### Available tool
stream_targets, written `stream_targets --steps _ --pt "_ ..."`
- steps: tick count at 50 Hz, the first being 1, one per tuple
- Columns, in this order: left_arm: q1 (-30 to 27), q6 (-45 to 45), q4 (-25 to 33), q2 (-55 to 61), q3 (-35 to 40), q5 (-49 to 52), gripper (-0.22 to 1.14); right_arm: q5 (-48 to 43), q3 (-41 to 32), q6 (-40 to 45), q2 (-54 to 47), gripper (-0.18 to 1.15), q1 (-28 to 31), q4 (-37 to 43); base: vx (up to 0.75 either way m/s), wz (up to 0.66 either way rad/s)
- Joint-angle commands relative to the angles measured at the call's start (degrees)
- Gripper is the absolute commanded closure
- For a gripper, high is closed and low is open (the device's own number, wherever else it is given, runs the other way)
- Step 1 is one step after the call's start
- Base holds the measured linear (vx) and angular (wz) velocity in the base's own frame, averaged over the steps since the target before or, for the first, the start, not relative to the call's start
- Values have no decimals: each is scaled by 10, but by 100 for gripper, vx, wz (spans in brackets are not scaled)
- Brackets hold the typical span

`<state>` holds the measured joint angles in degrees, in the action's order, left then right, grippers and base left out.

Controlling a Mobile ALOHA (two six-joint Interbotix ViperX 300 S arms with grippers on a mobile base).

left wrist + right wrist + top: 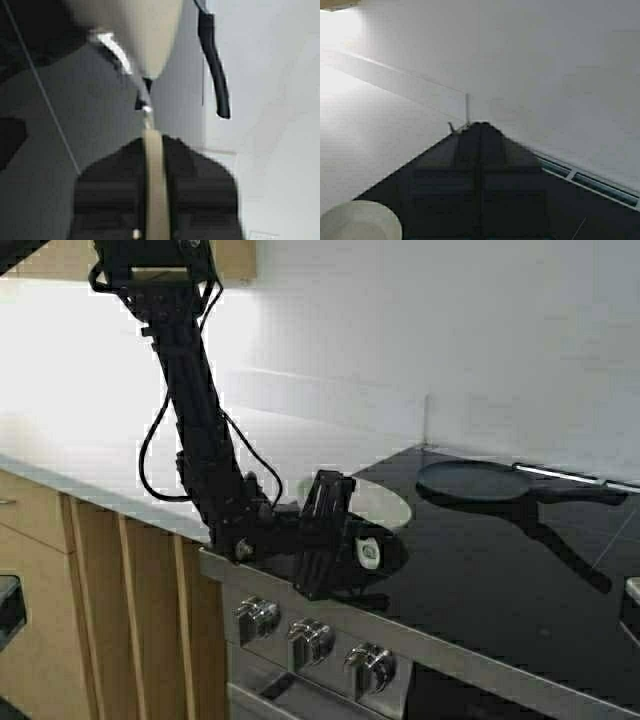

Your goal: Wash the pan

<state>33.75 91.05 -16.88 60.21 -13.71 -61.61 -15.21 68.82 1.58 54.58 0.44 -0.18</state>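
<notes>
The pan (385, 502) sits at the front-left corner of the black cooktop (520, 580), near the bench (90, 455) front edge. The left gripper (352, 552) is closing on its short handle (152, 185) — one finger on each side. The right gripper (480, 185) hovers over the cooktop, fingers pressed together, holding nothing. A black pan (470, 480) lies at the back edge.

Black jointed left arm (200, 430) with looping black cable (150, 465)

Strong glare is seen on the white counter (90, 430) at upper left; the black cooktop (500, 580) is dimly lit, and the wrist views are blurred.
</notes>
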Motion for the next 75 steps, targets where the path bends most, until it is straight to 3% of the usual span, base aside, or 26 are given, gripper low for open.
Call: stream_targets --steps 1,4,19,36,56,75 --pt "0 3 11 -18 6 0 89 -2 -6 0 -3 91 1 0 0 0" --pt "0 1 11 -21 3 0 84 -3 -6 0 -4 91 1 0 0 0" --pt "0 -1 12 -75 -28 -9 89 -2 -6 1 -3 91 1 0 0 0" --pt "-6 -30 13 -203 -144 -8 89 -2 -7 2 -4 91 1 0 2 10" --pt "-94 -49 -4 -323 -319 -51 89 -2 -10 33 -19 91 1 -7 7 27" --pt "-113 -50 -17 -346 -372 -99 89 -2 -12 44 -22 91 1 -20 11 44"
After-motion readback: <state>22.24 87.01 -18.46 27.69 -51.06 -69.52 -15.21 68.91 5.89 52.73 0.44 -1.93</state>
